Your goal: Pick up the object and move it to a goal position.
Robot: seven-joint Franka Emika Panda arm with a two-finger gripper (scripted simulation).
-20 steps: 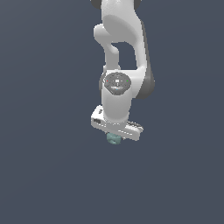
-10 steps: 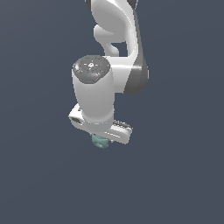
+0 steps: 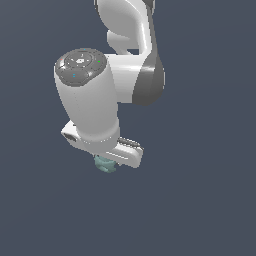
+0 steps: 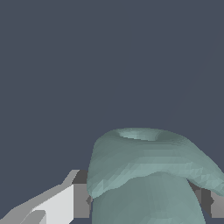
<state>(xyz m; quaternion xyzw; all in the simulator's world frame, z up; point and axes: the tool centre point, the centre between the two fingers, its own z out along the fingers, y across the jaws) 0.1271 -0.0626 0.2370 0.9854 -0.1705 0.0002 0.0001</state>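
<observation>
The gripper (image 3: 106,162) hangs under the arm's big white wrist housing, and its fingers are clamped on the object (image 3: 105,165), a small pale teal lump that peeks out just below the hand. In the wrist view the object (image 4: 148,175) fills the lower part of the picture, with a dark finger pad (image 4: 81,200) pressed against one flank and another pad against the opposite flank, so the hold looks two-sided and snug. The object bulges past the pads away from the palm; how deep it sits between them I cannot tell.

Nothing touches the object from below. Around and beneath the gripper there is only flat dark blue-grey background in both views, with no surface edge, shadow or marker to be made out, so the object appears to be carried in the air.

I judge the pick-up done and the carry to the goal in hand. No goal marker shows in either picture, so how far along the carry is cannot be read here.

The next move calls for keeping the fingers closed with steady force while the arm travels, and for smooth motion, since a lumpy, irregular piece held on small pads could twist or slip if jerked. Opening should wait until the goal position is reached.
</observation>
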